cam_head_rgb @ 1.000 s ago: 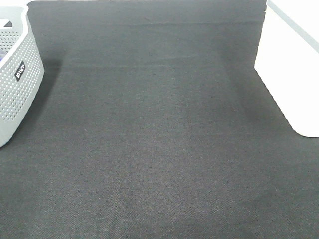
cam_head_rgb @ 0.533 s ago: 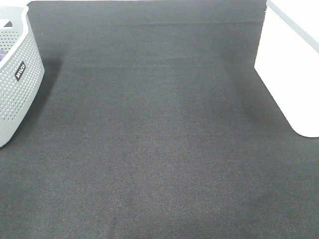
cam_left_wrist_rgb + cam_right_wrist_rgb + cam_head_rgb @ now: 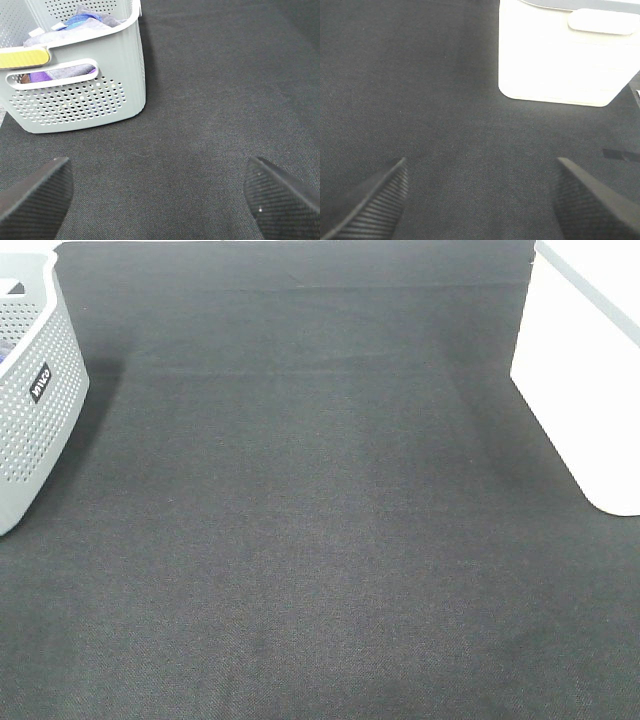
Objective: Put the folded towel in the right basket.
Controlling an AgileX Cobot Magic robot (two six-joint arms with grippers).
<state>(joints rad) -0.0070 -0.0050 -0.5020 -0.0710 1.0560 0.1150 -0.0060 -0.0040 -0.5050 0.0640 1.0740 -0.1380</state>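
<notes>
Dark woven cloth covers the tabletop (image 3: 320, 540), and no folded towel lies on the stretch of it that any view shows. The only fabric visible is the heap of blue, purple and grey cloth (image 3: 75, 22) inside the grey perforated basket (image 3: 100, 95), which stands ahead of the left gripper (image 3: 157, 192) and off toward one fingertip; whether the towel is among that heap cannot be told. The left jaws stand wide apart with nothing between them, only bare tabletop. The right gripper (image 3: 480, 197) is likewise spread wide and empty, and the white basket (image 3: 560, 65), the task's target, stands ahead of it, toward one fingertip, well apart from the jaws. From the high camera neither arm shows, only the grey basket (image 3: 35, 390) at one edge and the white basket (image 3: 590, 390) at the other.

The main risk, as I judge it, is picking wrongly: reaching into the mixed heap could snag several pieces at once, or pull the towel out of its fold. A carry across the open tabletop could also let a loose corner drag.
</notes>
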